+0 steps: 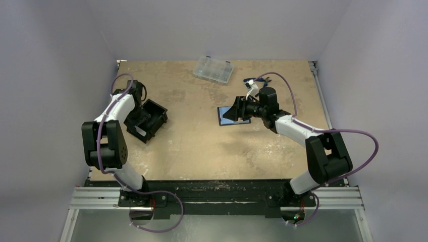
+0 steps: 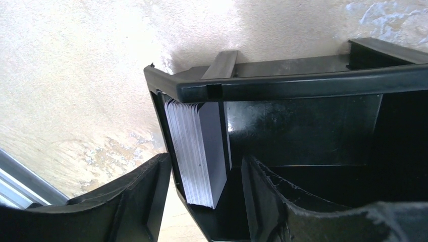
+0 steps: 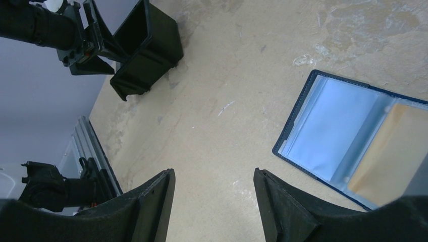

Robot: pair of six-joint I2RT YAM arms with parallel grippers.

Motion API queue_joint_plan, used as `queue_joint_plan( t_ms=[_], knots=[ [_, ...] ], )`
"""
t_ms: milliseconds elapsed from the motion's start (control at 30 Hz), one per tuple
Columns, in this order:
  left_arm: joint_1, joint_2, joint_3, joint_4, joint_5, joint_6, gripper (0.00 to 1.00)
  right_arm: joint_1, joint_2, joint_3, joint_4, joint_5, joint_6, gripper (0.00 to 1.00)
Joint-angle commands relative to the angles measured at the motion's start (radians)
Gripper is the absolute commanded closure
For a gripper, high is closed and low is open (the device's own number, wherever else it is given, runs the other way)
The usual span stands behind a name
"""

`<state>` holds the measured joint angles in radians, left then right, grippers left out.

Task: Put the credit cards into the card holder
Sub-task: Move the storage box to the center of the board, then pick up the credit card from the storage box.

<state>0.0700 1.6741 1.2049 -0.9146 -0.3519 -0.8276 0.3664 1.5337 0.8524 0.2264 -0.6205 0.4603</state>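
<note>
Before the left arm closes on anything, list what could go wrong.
1. The left end effector straddles a wall of the black box: one finger is outside, the other inside beside the cards. Closing may pinch the wall and the whole stack together, or drag the box.
2. The cards stand packed tight on edge, so several may lift at once.
3. The wallet lies open and unheld, with the right end effector open near it. Pushing a card in may slide it.

Glossy plastic box (image 2: pixel 303 80), matt cards (image 2: pixel 199 151)
</note>
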Motion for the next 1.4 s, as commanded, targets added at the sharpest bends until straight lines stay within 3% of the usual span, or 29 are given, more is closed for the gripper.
queue_joint_plan(
  t_ms=[0, 233, 633, 967, 1367],
  knots=[
    [0.016, -0.034, 0.019, -0.057, -0.032, -0.054, 0.43, 0.003, -0.006, -0.004, 0.042, -0.011, 0.000, 0.33],
    [0.058, 0.007, 0.045, -0.144, -0.087, -0.115, 0.40, 0.003, -0.004, -0.007, 0.051, -0.019, 0.004, 0.34],
    [0.067, 0.105, 0.007, -0.030, -0.010, -0.058, 0.39, 0.002, -0.006, -0.009, 0.054, -0.019, 0.005, 0.34],
    [0.068, 0.030, 0.006, -0.087, -0.017, -0.075, 0.49, 0.003, -0.001, -0.010, 0.062, -0.024, 0.011, 0.34],
    [0.066, 0.024, 0.000, -0.119, -0.007, -0.067, 0.49, 0.002, -0.003, -0.011, 0.063, -0.024, 0.011, 0.34]
  ],
)
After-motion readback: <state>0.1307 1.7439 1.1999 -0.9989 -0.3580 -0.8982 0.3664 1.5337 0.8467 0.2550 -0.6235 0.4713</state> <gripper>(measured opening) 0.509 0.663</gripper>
